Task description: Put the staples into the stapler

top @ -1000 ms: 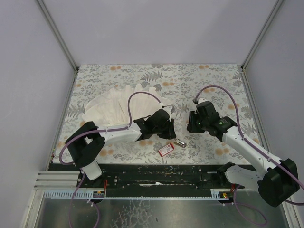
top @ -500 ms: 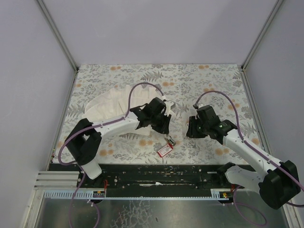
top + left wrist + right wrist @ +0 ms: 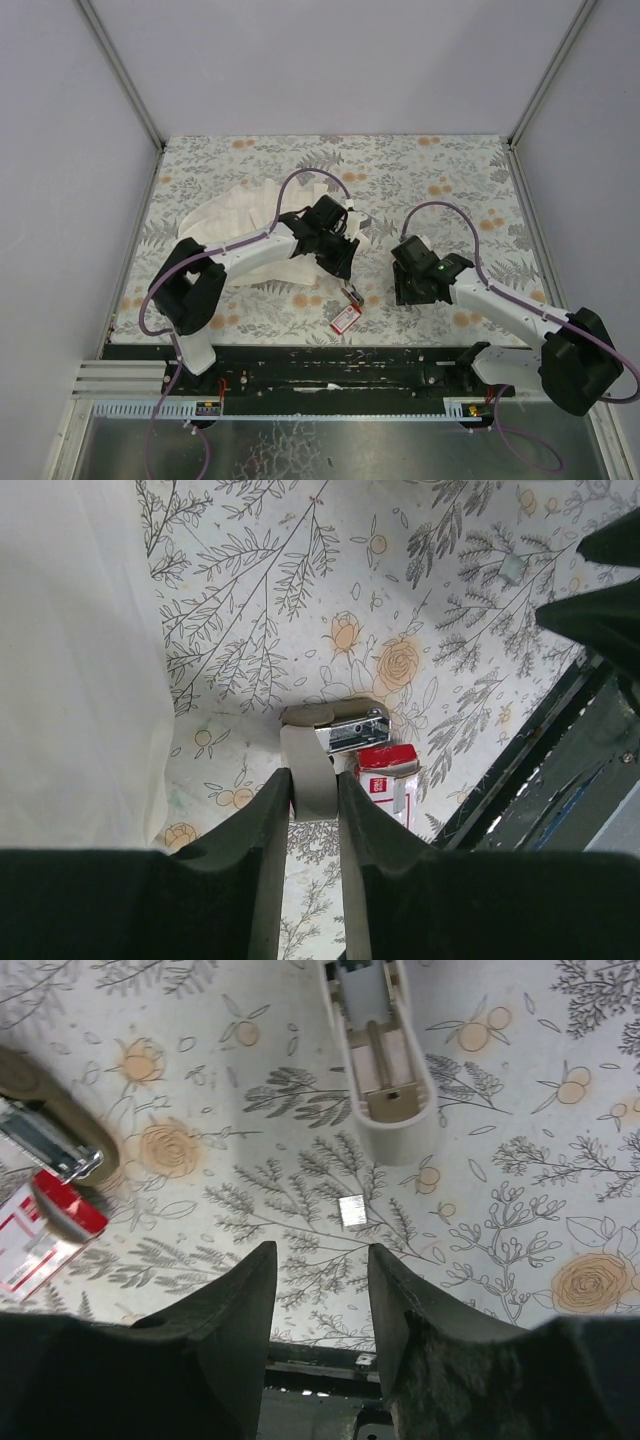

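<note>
Floral-patterned table (image 3: pixel 450 170) carries big white pleated cloth (image 3: pixel 225 225), partly hidden under left arm (image 3: pixel 245 258). Left jaws pinch taupe arm of miniature silvery metal stapler (image 3: pixel 350 730), just beside small red cardboard box (image 3: pixel 388 765), contents unseen. Right jaws stand spread, empty, near tiny silvery staple strip (image 3: pixel 352 1210).

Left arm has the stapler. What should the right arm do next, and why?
Probably lower the right gripper onto the small silvery staple strip lying just ahead of its open, empty fingers, then pinch it. The left gripper is clamped on the stapler by its beige arm, so staples seem to be the missing piece.
</note>
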Action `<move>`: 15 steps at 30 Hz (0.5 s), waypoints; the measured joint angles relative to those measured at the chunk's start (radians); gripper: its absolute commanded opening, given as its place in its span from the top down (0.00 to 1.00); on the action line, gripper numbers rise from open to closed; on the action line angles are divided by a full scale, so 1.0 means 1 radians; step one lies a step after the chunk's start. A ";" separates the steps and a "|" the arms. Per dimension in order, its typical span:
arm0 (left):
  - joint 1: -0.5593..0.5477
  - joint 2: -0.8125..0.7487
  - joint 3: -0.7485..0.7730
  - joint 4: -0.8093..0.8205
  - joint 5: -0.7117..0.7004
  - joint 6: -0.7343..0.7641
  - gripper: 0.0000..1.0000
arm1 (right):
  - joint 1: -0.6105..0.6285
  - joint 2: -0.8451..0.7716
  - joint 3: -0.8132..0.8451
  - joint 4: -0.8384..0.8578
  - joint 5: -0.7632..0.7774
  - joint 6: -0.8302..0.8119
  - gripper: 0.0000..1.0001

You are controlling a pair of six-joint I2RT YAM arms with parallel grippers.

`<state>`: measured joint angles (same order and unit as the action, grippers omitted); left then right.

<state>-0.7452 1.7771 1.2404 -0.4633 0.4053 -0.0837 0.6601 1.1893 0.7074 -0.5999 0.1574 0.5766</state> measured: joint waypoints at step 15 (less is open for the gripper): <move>0.001 0.020 0.011 -0.012 -0.024 0.029 0.36 | 0.000 0.074 -0.051 0.044 0.041 -0.002 0.55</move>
<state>-0.7444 1.7969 1.2510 -0.4751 0.3813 -0.0551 0.6605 1.2629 0.6559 -0.5556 0.1982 0.5751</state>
